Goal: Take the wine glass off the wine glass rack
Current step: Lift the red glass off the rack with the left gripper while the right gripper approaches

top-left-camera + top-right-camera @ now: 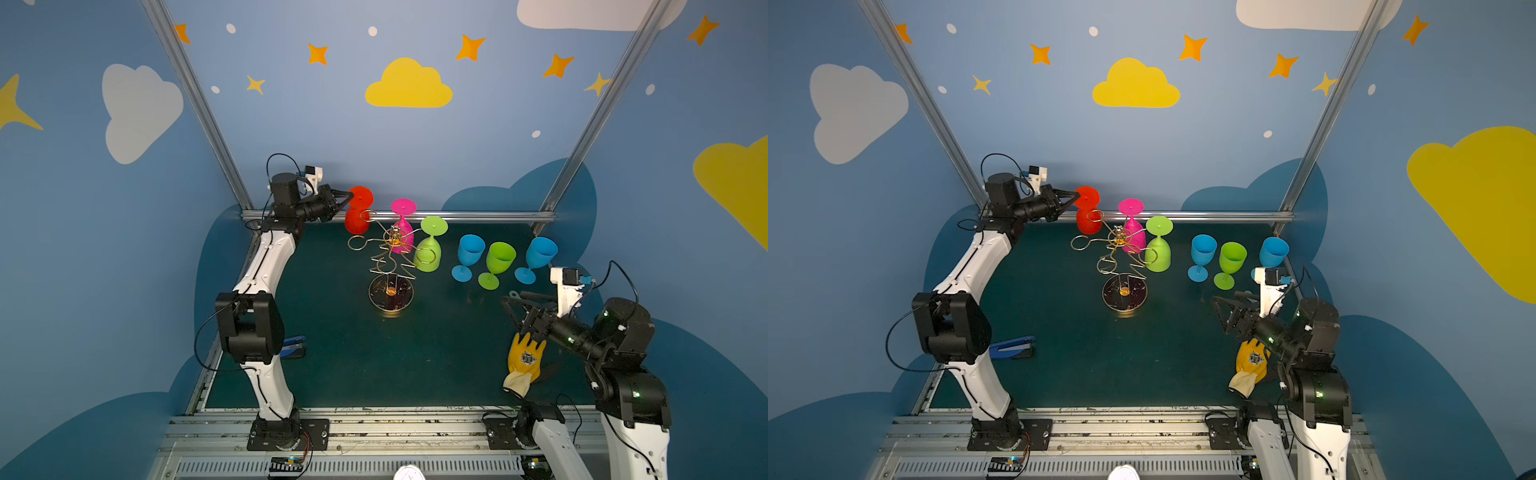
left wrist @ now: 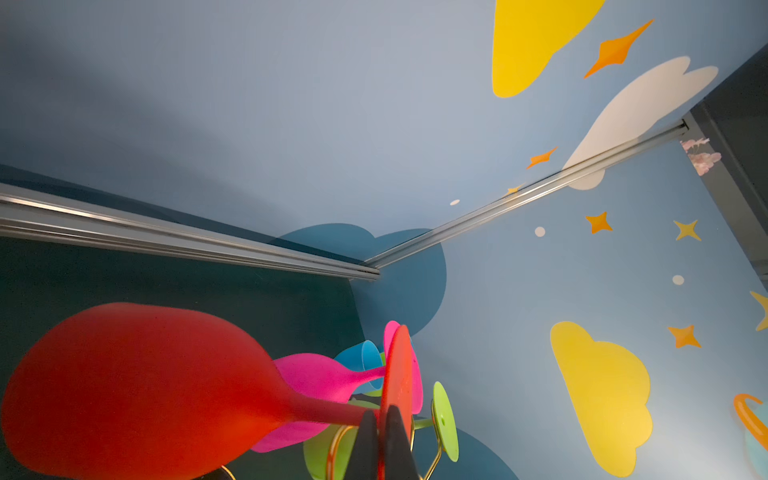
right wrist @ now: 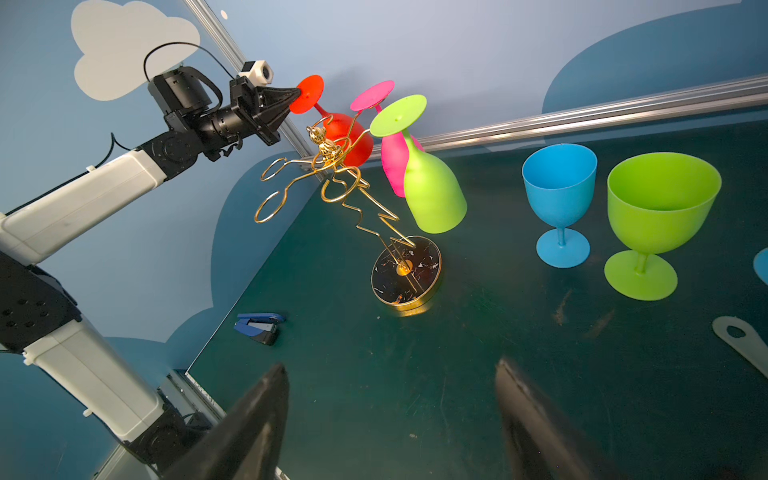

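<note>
Rack arm (image 1: 368,216) and pink glass (image 1: 403,208) flank the red glass (image 1: 356,222) pinched by left claw (image 1: 349,194); right claw (image 3: 388,382) released.

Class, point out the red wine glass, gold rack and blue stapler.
Red plastic wine glass (image 1: 354,224), in a top view, bowl.
Gold wire wine glass rack (image 1: 400,300), in a top view, round base.
Blue stapler (image 3: 257,322), right wrist view, body.

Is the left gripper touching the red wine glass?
Touching. The left wrist view shows the left gripper shut on the red wine glass, pinching its foot's rim.
</note>
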Robot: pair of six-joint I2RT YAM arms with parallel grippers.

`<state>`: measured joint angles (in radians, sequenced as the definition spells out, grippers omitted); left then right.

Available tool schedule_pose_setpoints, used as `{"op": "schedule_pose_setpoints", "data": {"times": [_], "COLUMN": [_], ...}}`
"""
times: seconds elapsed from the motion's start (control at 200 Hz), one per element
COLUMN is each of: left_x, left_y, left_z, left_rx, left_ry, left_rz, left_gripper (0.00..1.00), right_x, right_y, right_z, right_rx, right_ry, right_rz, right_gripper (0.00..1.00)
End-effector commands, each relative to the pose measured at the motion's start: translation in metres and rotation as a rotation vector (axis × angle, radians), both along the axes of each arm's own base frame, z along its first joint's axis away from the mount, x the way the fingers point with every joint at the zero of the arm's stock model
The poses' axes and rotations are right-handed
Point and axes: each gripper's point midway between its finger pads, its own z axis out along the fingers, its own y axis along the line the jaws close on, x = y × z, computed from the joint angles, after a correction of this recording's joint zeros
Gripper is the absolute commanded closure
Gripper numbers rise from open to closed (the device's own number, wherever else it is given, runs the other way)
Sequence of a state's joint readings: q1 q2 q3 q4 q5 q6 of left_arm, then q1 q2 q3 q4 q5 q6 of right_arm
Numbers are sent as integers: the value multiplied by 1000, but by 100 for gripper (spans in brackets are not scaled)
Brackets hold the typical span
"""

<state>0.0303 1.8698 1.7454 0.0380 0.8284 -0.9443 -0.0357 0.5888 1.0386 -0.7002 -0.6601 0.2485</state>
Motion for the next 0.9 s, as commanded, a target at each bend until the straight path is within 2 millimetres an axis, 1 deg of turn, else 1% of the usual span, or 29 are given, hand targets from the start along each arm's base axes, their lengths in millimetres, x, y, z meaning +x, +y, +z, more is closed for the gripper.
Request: {"op": "schedule_pose_setpoints", "data": {"times": [0.0,0.075,0.2,0.355,0.486,0.601,0.686,0.771,0.896], "left_x": [-23,-31,-49,-77,-103,-127,-142,-157,-174], "left_y": [16,26,39,43,45,45,41,36,32], "left_z": [53,64,90,121,143,161,172,183,193], "left_rx": [-23,-45,-96,-121,-117,-116,-122,-136,-167], "left_ry": [-125,-137,-182,-226,-258,-289,-301,-315,-322], "left_rz": [6,12,18,-5,-15,-25,-43,-69,-84], "left_gripper": [97,97,97,97,97,97,97,97,97], "right_x": [-3,0,1,3,8,13,17,19,24], "right_y": [5,5,10,17,26,41,56,76,107], "right_z": [27,35,50,71,80,83,84,87,90], "right_rx": [29,35,44,64,38,1,-45,-95,-161], "right_ry": [-60,-79,-123,-176,-207,-227,-248,-281,-340], "right_rz": [26,26,60,89,123,168,201,246,301], "right_gripper": [23,23,23,23,23,23,23,23,23]}}
